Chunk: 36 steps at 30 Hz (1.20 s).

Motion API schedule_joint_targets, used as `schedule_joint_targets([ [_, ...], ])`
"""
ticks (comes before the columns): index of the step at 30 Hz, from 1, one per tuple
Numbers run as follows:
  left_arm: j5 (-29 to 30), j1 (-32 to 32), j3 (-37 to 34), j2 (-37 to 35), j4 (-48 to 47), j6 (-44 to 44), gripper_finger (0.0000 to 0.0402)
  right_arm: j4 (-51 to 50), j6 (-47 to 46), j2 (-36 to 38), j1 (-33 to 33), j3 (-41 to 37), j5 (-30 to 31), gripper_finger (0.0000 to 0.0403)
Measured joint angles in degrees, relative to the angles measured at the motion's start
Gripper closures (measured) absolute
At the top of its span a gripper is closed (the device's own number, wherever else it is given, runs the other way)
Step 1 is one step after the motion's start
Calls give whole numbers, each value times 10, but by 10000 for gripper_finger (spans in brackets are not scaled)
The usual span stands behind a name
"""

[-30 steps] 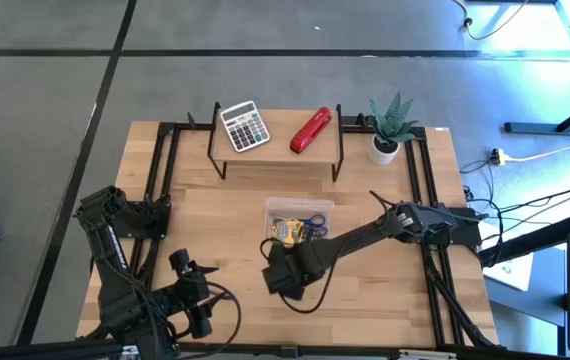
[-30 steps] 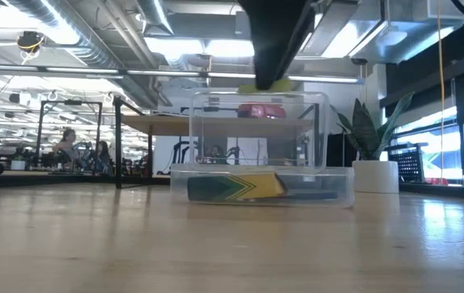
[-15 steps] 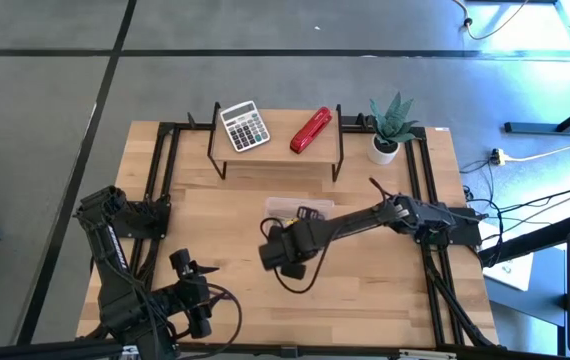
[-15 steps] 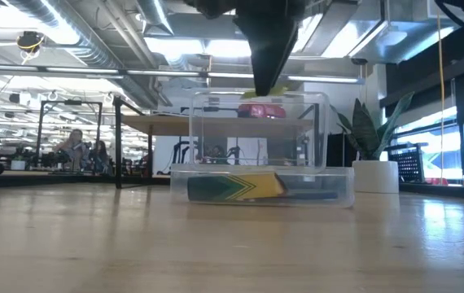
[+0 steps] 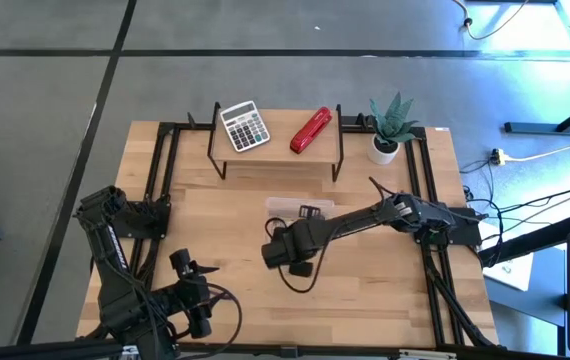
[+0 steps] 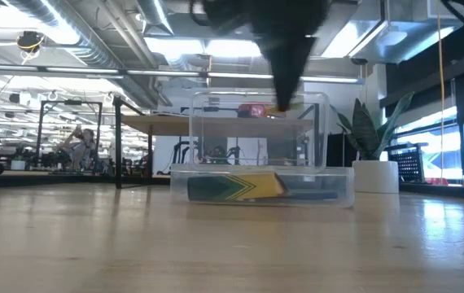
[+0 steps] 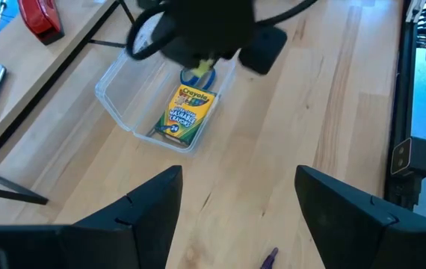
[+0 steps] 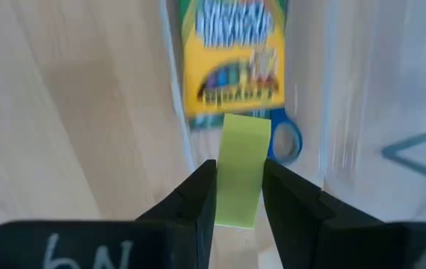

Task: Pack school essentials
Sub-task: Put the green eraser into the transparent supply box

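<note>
My right gripper [image 8: 239,175] hovers over the near end of a clear plastic container [image 5: 300,208], shut on a small yellow-green block [image 8: 241,168]. Inside the container, a yellow-green printed crayon box [image 8: 235,60] lies flat on the bottom, with blue-handled scissors [image 8: 284,138] beside it. In the low view the block [image 6: 281,106] hangs well above the container's rim [image 6: 260,98]. A purple pen tip [image 7: 269,258] lies on the table near my left gripper [image 7: 239,187], which is open and waits at the table's near left [image 5: 187,272]. My right gripper pinches the yellow-green block between its two fingers [image 8: 198,194], one on each long side [image 8: 220,187]. The fingers come from above, pointing down. The block is lifted clear and stands out past the fingertips over the container.
On a raised black-framed shelf at the far edge sit a grey calculator [image 5: 244,126] and a red stapler [image 5: 311,130]. A potted plant [image 5: 387,140] stands at the far right. Black rails run along both table sides. Bare wood lies left of and nearer than the container.
My right gripper has carried the yellow-green block from the table in front of the container toward the far edge, over the container's near end. It has stayed shut on the block.
</note>
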<state>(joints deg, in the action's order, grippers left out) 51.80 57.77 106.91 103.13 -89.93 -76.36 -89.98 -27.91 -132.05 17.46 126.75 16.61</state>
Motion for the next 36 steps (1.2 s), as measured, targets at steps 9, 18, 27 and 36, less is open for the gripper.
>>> schedule_joint_targets([
  [9, 0, -9, 0, 0, 0, 0, 148, 52, 1, 121, -1, -177, -16, 295],
  [18, 0, -18, 0, 0, 0, 0, 148, 283, 87, 221, -3, -358, -32, 295],
  [27, 0, -30, 0, 0, 0, -11, 148, 386, 117, 236, -9, -464, -54, 295],
  [36, 0, -38, 0, 0, 2, -13, 148, 441, 125, 236, -9, -493, -43, 295],
])
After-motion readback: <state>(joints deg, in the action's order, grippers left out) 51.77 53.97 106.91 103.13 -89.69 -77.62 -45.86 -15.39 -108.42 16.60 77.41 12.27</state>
